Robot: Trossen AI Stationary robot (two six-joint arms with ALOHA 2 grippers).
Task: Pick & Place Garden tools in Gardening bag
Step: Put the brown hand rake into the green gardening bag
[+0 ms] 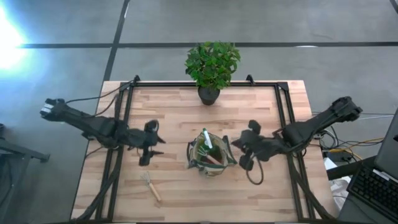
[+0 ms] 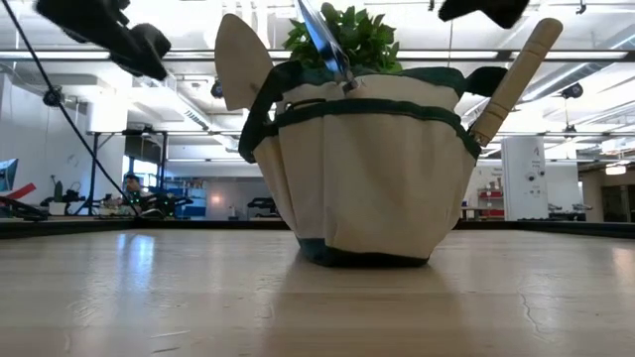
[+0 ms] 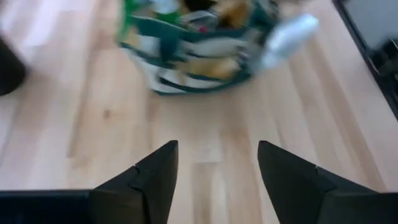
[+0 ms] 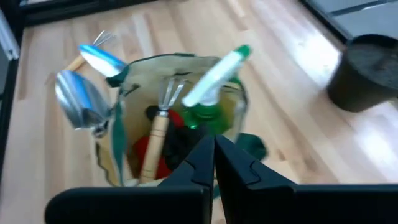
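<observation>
Inside the gardening bag (image 4: 177, 143), tools overlapped indistinctly; right pincer (image 4: 213, 163) hovered clenched empty above, left pincer (image 3: 217, 168) spread beside.

bags: 1 gardening bag (image 1: 211, 155) | loose forks on table: 1 fork (image 1: 150, 185) | plants: 1 potted plant (image 1: 211, 65)

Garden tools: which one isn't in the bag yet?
The small fork with the wooden handle. It lies alone on the table, while the others stick out of the gardening bag.

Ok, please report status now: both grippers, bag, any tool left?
Left gripper open, empty. Right gripper shut, empty, beside gardening bag. One fork left on table. Nothing blocking.
</observation>
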